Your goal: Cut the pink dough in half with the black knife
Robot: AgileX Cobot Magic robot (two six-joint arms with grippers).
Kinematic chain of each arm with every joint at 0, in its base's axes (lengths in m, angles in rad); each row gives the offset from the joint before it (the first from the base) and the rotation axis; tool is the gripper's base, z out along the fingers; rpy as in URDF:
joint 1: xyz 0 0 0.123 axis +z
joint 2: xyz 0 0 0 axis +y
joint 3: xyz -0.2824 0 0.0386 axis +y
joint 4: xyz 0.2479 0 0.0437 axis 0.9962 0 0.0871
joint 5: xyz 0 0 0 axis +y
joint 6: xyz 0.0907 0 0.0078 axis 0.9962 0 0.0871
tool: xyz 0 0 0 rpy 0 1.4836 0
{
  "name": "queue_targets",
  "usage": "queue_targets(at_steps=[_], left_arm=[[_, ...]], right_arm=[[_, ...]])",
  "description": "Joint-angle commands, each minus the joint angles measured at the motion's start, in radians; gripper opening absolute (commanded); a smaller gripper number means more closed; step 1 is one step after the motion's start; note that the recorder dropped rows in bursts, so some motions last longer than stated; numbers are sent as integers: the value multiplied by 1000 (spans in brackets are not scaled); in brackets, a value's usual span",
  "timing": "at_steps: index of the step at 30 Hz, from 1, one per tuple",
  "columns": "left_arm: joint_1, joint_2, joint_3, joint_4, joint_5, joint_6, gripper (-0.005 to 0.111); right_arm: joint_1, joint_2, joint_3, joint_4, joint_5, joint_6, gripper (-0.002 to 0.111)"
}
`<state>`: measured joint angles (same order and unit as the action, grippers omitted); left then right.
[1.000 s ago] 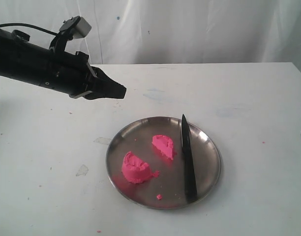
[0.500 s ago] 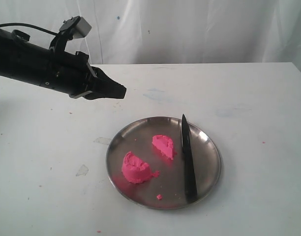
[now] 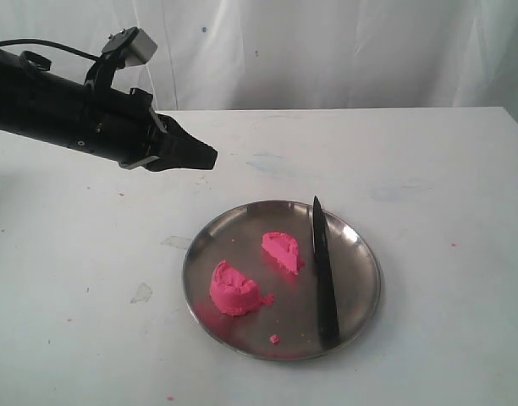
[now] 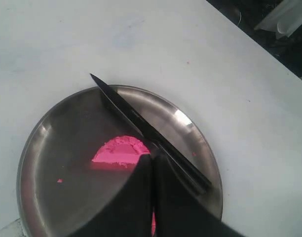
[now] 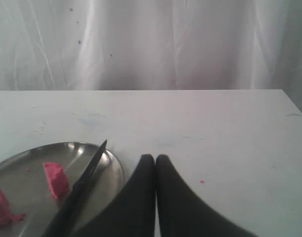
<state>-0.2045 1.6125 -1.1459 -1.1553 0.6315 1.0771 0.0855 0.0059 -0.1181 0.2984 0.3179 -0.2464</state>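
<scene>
The pink dough lies in two rough halves on a round steel plate (image 3: 360, 254): one half (image 3: 234, 289) towards the front left, the other (image 3: 282, 251) near the middle. Beside them the black knife (image 3: 324, 271) rests flat across the plate's right side, held by nothing. My left gripper (image 3: 210, 156) hangs shut and empty above the table, up and left of the plate. In the left wrist view its fingers (image 4: 151, 159) cover part of one dough half (image 4: 120, 150), with the knife (image 4: 141, 127) alongside. My right gripper (image 5: 155, 158) is shut and empty, off the plate (image 5: 107, 170); the exterior view does not show it.
Tiny pink crumbs (image 3: 274, 338) lie on the plate, and a few specks dot the white table (image 3: 428, 169). A white curtain (image 3: 327, 51) hangs behind the table. The table's right edge and dark floor show in the left wrist view.
The dark shape at the exterior view's right edge has gone out of view. The left arm, dough halves and knife have not moved.
</scene>
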Motion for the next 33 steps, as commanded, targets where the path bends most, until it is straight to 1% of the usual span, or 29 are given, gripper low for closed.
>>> queue_targets(at_steps=[1, 3, 7, 14, 30, 33], left_arm=[[4, -11, 6, -9, 13, -3, 0], [4, -11, 6, -9, 13, -3, 0], [4, -11, 6, -9, 13, -3, 0], [4, -11, 6, -9, 13, -3, 0], [4, -11, 6, -9, 13, -3, 0], [4, -11, 6, -9, -13, -3, 0]], right_arm=[[-12, -6, 55, -160, -85, 134, 0], [-12, -6, 80, -215, -127, 205, 0], [-12, -6, 118, -220, -147, 306, 0], [-12, -6, 118, -220, -35, 306, 0], [-12, -6, 118, -220, -28, 306, 0], [-12, -6, 118, -220, -28, 306, 0]])
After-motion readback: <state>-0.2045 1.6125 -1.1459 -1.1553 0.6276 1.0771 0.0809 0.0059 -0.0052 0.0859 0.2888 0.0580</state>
